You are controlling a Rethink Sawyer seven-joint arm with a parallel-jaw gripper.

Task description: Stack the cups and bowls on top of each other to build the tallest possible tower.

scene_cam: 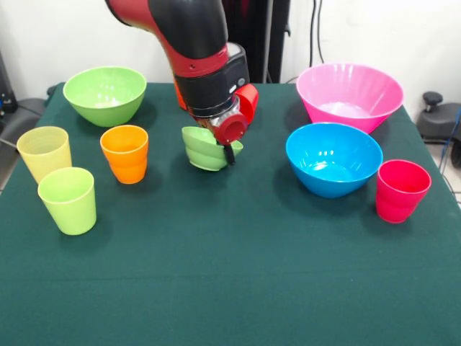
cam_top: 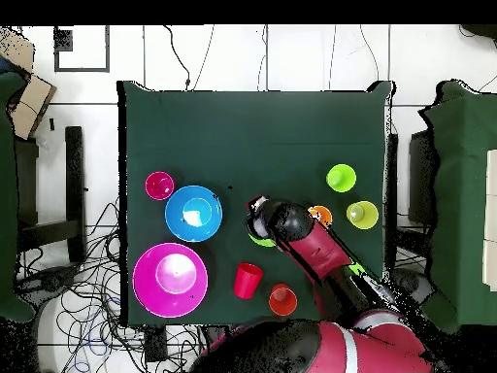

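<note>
sm green bowl (scene_cam: 204,149) | tilted, mouth up-right | at gripper (scene_cam: 229,153)

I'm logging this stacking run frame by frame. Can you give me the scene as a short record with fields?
gripper: gripper at the small light green plastic bowl, which is tilted; grip state unclear
bowls upright: large light green bowl, large pink bowl, large blue bowl
cups by front view: pale yellow cup, lime green cup, orange cup, pinkish-red cup
extra cups overhead: red cup, second orange cup
tower: none yet

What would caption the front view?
Red robot arm's gripper at a tilted small light green plastic bowl among scattered cups.
</note>
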